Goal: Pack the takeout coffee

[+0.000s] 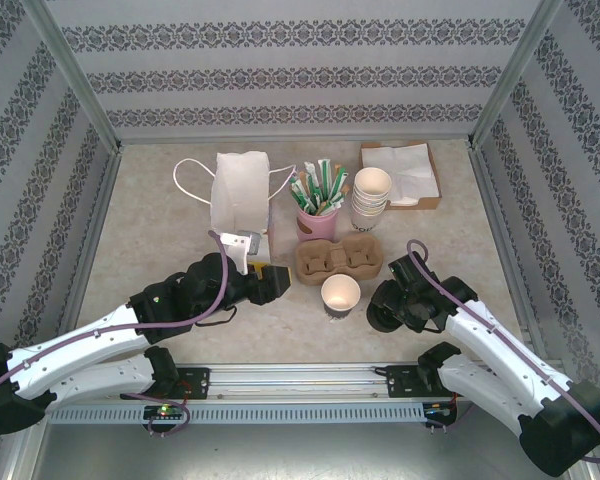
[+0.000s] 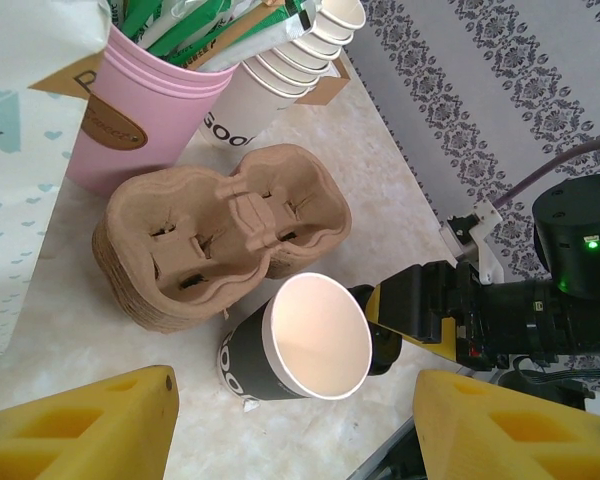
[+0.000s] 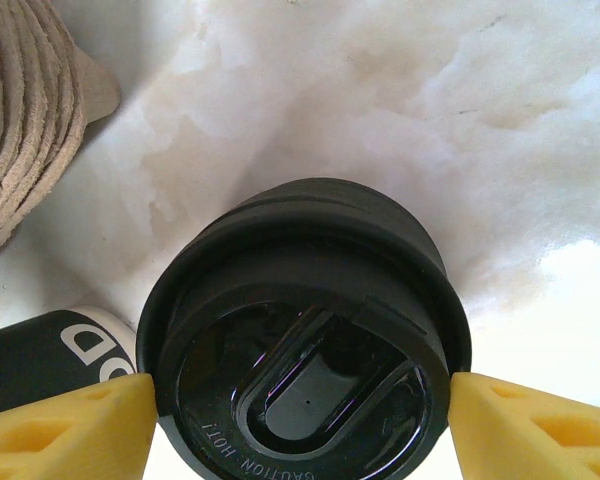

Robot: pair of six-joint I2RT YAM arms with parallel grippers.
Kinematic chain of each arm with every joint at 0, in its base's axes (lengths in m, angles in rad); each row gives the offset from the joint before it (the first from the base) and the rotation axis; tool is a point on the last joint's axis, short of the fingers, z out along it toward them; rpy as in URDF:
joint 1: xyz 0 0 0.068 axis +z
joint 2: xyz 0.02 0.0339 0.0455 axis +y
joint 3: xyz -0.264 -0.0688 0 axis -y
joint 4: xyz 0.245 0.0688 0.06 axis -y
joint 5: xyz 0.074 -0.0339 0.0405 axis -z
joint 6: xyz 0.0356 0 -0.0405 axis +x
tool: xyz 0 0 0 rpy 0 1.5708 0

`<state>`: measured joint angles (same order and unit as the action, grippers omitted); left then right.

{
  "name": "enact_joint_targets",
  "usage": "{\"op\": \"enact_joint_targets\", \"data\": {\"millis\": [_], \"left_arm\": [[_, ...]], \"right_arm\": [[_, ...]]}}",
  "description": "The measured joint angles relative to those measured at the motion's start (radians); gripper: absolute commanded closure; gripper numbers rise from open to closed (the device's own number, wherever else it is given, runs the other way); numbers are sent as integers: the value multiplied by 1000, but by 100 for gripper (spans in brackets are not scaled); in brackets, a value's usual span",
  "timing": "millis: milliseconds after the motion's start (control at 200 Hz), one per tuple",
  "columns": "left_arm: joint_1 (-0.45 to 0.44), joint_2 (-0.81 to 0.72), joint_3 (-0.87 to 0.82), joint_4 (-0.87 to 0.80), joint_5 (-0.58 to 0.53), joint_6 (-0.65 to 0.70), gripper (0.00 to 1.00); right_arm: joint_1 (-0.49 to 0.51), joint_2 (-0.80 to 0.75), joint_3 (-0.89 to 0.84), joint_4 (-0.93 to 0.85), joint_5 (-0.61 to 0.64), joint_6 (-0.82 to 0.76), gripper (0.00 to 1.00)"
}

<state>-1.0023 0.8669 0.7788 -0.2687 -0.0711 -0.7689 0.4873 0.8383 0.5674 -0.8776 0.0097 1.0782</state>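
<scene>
Your left arm was held high, gripper (image 1: 272,284) spread empty beside the lidless white paper cup (image 1: 340,294) on the counter (image 1: 140,250), your right gripper (image 3: 302,395) clasped a round black plastic lid (image 3: 310,290) next to it

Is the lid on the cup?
Off. The cup stands open-topped, pale inside showing; a black lid sits between the fingers of the right gripper.

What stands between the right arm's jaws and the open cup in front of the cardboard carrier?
Only the black lid, gripped at its sides by those jaws. The open cup stands just to its left, lidless, and nothing else visible lies between them.
</scene>
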Motion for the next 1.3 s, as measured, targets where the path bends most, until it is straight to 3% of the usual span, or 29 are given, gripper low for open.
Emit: {"op": "enact_joint_targets", "data": {"millis": [674, 1054, 1299], "left_arm": [[0, 6, -3, 8, 35, -29, 36], [-22, 171, -2, 29, 207, -67, 38], [-39, 183, -3, 45, 236, -101, 38]], "right_arm": [[7, -31, 39, -33, 0, 14, 26], [99, 35, 226, -140, 34, -45, 27], [190, 120, 349, -192, 63, -91, 28]]}}
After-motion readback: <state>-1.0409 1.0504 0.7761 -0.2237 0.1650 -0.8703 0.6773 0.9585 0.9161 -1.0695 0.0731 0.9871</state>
